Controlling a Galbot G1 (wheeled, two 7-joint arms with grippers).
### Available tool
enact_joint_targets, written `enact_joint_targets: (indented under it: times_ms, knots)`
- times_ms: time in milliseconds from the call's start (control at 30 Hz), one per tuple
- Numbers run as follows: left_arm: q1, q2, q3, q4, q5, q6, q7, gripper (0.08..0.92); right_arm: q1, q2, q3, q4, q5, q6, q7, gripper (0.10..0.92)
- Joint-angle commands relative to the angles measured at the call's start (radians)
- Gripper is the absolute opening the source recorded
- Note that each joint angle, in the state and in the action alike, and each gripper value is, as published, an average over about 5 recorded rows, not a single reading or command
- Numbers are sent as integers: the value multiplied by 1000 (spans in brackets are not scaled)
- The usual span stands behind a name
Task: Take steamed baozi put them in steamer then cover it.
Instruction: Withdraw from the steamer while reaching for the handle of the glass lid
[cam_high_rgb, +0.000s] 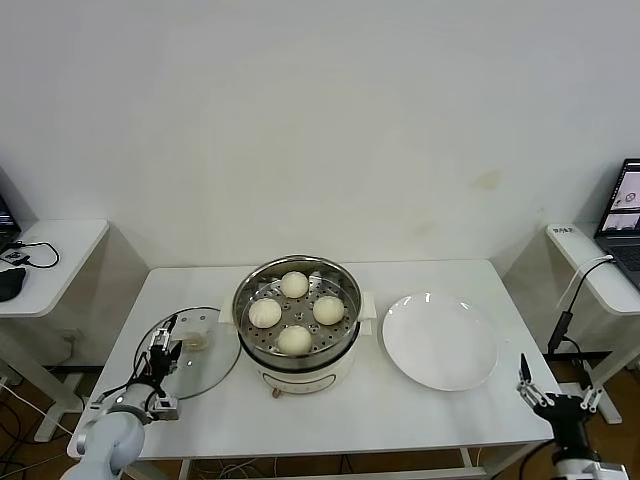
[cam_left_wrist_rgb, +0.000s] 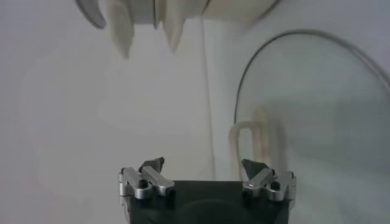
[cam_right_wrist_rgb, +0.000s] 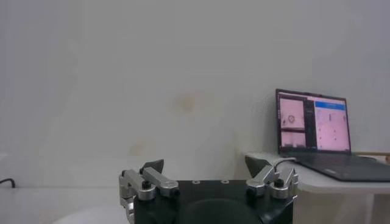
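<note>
Left gripper (cam_high_rgb: 163, 352): spread open, empty, at the cover's edge, placed to grasp its handle.
Cover (cam_high_rgb: 203, 358): flat on the table, beside the steamer (cam_high_rgb: 297, 365).
Baozi (cam_high_rgb: 294, 285): all four on the tray, so covering remains.
Right gripper (cam_high_rgb: 540, 391): open, idle, off the table's right corner.

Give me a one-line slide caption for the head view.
Four baozi sit in the open steamer; left gripper hovers open by the glass lid, white plate bare.
</note>
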Motion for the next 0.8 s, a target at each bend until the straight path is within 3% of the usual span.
enact_joint_targets:
  times_ms: [33, 800]
  knots:
    - [-83, -2, 16, 100, 14, 0, 0, 823, -13, 12, 8, -1, -5, 0, -1, 823]
    - [-172, -37, 48, 185, -45, 15, 7, 823, -17, 21, 0, -13, -20, 4, -7, 823]
